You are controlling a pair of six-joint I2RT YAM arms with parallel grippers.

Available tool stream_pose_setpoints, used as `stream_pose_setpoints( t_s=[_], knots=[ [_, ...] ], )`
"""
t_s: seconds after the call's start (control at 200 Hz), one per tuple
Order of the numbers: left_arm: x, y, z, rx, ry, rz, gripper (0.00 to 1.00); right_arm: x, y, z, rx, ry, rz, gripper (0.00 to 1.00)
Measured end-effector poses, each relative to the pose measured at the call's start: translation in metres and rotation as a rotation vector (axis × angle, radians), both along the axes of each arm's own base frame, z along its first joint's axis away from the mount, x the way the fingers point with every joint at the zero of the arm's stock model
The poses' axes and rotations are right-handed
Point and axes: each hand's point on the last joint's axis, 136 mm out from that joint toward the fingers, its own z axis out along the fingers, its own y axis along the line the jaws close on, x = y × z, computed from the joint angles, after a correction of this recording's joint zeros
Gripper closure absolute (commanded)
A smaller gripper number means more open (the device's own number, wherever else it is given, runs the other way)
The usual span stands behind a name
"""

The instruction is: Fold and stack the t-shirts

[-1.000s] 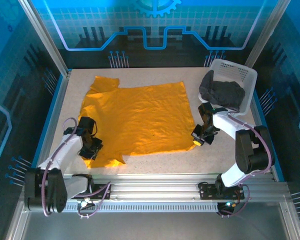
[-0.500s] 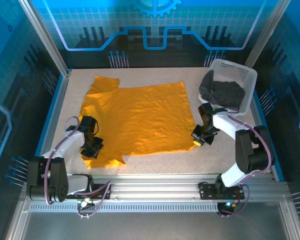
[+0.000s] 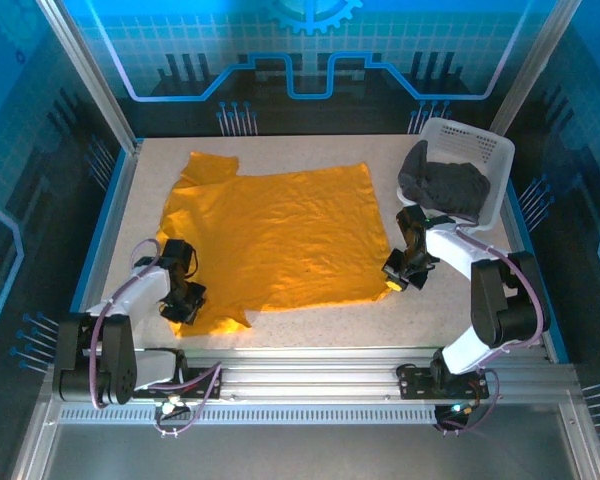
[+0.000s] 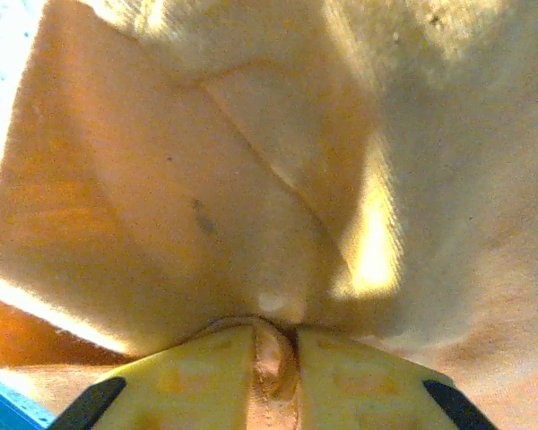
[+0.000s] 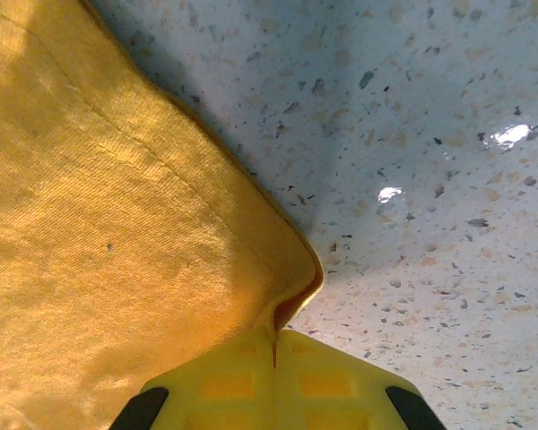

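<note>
The orange-yellow t-shirt (image 3: 275, 235) lies spread flat across the middle of the table. My left gripper (image 3: 180, 302) is shut on its near-left part; in the left wrist view a hemmed fold of cloth (image 4: 273, 358) is pinched between the yellow fingers (image 4: 193, 381). At the shirt's near-right corner my right gripper (image 3: 394, 280) is shut on the cloth, and the right wrist view shows that corner (image 5: 291, 296) caught between the closed fingers (image 5: 332, 381). The dark charcoal t-shirt (image 3: 445, 188) is bunched in the basket and hangs over its left rim.
A white lattice basket (image 3: 485, 150) stands at the back right corner, just behind the right arm. Bare speckled tabletop (image 3: 450, 300) shows to the right of the shirt and along the near edge. Blue enclosure walls and metal rails surround the table.
The left gripper has shifted slightly down and inward along the shirt's near-left edge, and its arm has drawn closer to the base. The right arm and the shirt's outline look unchanged.
</note>
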Motion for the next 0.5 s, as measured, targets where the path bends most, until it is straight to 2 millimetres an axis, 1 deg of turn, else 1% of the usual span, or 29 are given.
stream_pose_setpoints(
  t_s=[0.055,0.115,0.255,0.5],
  knots=[
    [0.0,0.001,0.0,0.003,0.0,0.003,0.94,0.0,0.0,0.0,0.001,-0.002,0.0,1.0],
    [0.0,0.001,0.002,0.005,-0.004,-0.001,1.0,0.001,0.0,0.0,0.001,-0.004,0.0,1.0],
    [0.0,0.004,0.011,0.022,-0.034,0.004,1.0,0.001,0.0,0.001,0.002,-0.007,0.0,1.0],
    [0.0,0.006,0.043,0.034,-0.124,0.025,1.0,0.001,0.0,0.001,0.002,-0.009,0.0,1.0]
  ],
)
